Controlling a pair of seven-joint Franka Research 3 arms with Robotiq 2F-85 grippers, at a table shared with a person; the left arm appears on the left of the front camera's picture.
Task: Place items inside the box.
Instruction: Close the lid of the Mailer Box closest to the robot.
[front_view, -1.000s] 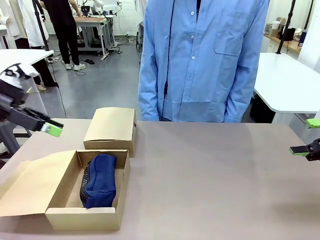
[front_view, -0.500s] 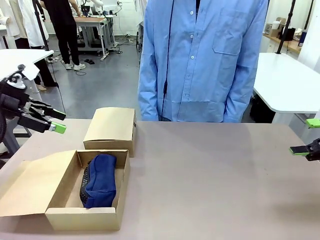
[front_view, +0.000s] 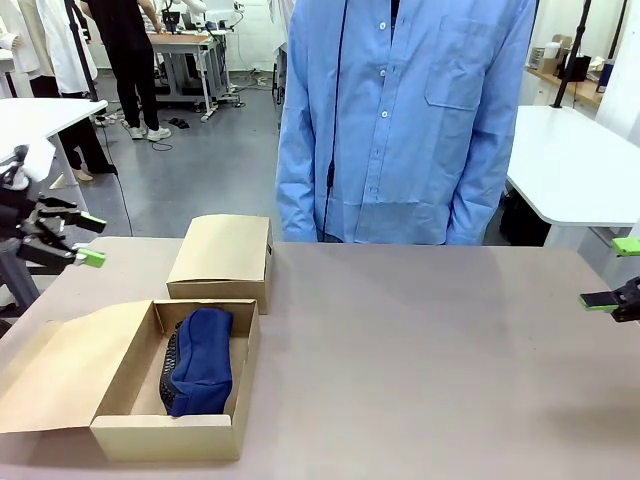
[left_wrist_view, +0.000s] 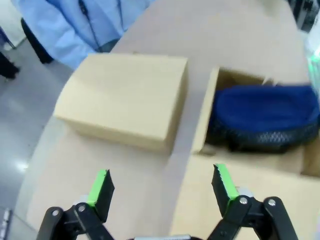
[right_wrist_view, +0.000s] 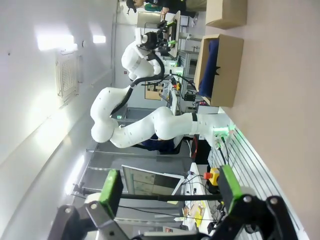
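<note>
Both pincers are wide open and empty: left pincer (front_view: 88, 240) far left, right pincer (front_view: 612, 273) far right. Navy blue zippered fabric pouch (front_view: 200, 358) sits in the open cardboard box (front_view: 168, 436); probably done, so keep clear.

No legible text, label, brand, number or sign appears in any view; the open cardboard box (front_view: 200, 437) at lower left of the front view has plain, unprinted walls (the same holds in the left wrist view); the closed cardboard box (front_view: 222, 258) above it is likewise unmarked; the monitor (right_wrist_view: 152, 182) at lower centre of the right wrist view is too small and blurred to read.
</note>
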